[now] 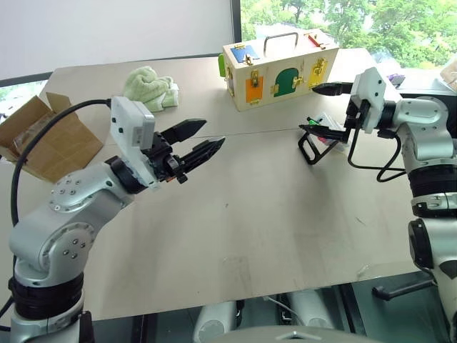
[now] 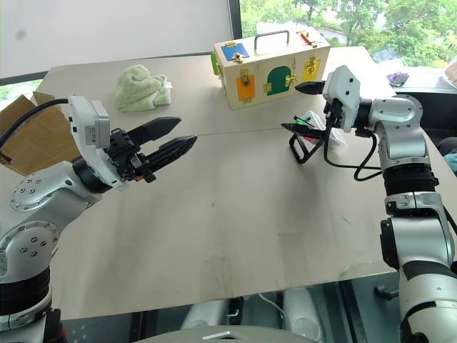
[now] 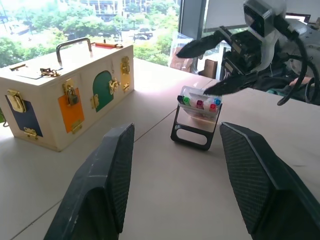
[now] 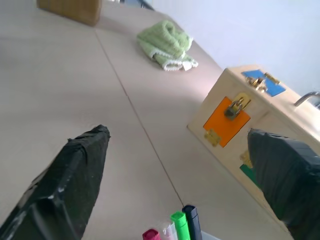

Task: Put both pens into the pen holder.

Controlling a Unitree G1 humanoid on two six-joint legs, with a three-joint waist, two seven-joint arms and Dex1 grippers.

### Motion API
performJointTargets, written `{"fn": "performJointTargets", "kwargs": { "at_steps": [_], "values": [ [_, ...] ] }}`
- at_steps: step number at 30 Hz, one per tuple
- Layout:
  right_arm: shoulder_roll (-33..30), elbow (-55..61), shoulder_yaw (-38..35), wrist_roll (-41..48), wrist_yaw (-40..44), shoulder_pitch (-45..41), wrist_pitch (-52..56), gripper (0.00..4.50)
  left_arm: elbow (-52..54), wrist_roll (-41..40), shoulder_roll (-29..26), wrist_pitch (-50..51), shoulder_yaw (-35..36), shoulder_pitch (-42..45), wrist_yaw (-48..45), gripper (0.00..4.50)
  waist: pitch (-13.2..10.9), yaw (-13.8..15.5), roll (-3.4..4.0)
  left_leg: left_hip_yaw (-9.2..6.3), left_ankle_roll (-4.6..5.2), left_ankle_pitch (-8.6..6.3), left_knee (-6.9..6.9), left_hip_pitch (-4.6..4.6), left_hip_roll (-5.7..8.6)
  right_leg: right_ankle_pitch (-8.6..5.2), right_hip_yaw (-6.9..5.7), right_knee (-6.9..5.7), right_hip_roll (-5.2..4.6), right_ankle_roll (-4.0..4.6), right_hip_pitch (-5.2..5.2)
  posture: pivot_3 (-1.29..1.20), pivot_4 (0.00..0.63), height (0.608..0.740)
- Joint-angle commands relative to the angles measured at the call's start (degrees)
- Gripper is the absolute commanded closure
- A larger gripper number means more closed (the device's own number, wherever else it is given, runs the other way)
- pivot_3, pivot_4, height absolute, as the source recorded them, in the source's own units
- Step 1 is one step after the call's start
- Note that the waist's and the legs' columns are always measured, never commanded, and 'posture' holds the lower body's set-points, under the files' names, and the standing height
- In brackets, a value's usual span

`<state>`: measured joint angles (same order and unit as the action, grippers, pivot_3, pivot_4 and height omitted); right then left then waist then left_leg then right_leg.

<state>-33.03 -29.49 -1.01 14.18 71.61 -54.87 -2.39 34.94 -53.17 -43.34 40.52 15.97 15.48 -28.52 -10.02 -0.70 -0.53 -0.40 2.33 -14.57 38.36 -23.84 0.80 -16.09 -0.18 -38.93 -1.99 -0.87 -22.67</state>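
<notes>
Brown cardboard box (image 1: 43,136) sits at the far left, well apart from the wooden box (image 1: 278,71) with its coloured doors, which serves as the landmark here. Left of that wooden box, and a little nearer the robot, the left gripper (image 1: 200,143) hangs above the bare table (image 1: 250,229) with its two black fingers parted a moderate way and nothing between them. A green cloth (image 1: 148,87) lies bunched on the table to the left of the wooden box, beyond the left gripper.

Just in front of the wooden box's right end stands the pen holder (image 1: 320,136), a small black frame with a clear rack. Coloured caps, green, pink and blue, and one dark pen end (image 4: 191,220) show at its top in the wrist views; which of these are the task's pens cannot be told. The right gripper (image 1: 325,111) is over the holder, close in front of the wooden box's right corner, its fingers spread wide and empty, the lower one reaching down near the rack's top.
</notes>
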Motion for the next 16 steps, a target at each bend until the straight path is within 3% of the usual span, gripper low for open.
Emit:
{"fn": "performJointTargets", "kwargs": {
  "at_steps": [1, 7, 12, 16],
  "values": [
    [-1.9, 9.4, -2.3, 5.2, 0.8, 2.3, 6.0, 0.08, 0.0, 1.5, -1.0, -0.3, 0.9, -1.8, -0.8, 1.71, 0.0, 0.0, 0.0, -0.01, 0.0, 0.0, 0.0, 0.0, -0.01, 0.0, 0.0, 0.0, 0.0, 0.0, 0.0, 0.0, 0.15, 0.74],
    [-3.4, 28.4, -3.8, 13.5, -1.5, 21.1, 19.0, 0.08, 3.0, 5.6, -0.2, -3.5, 3.0, -11.8, -2.5, 1.71, 0.0, 0.5, -0.06, -0.03, 0.04, -0.02, -0.04, -0.03, -0.01, 0.0, -0.01, 0.1, -0.07, 0.0, 0.04, 0.0, 0.15, 0.74],
    [-3.9, 38.6, -5.7, 14.6, -4.4, 39.8, 19.5, 0.08, 7.0, 7.5, 2.4, -6.5, 6.1, -23.4, -3.6, 1.71, 0.1, 0.7, -0.05, -0.04, 0.07, -0.05, -0.09, 0.01, -0.01, -0.01, -0.01, 0.08, -0.12, 0.01, 0.03, 0.0, 0.15, 0.74],
    [-4.6, 39.0, -5.7, 11.1, -5.1, 50.6, 13.8, 0.08, 6.8, 12.8, 3.9, -11.8, 4.6, -32.9, -7.9, 1.71, 0.1, 0.7, -0.02, -0.03, 0.17, -0.11, -0.08, 0.17, -0.01, -0.02, -0.01, 0.03, -0.11, 0.02, 0.17, 0.0, 0.15, 0.74]
  ]
}}
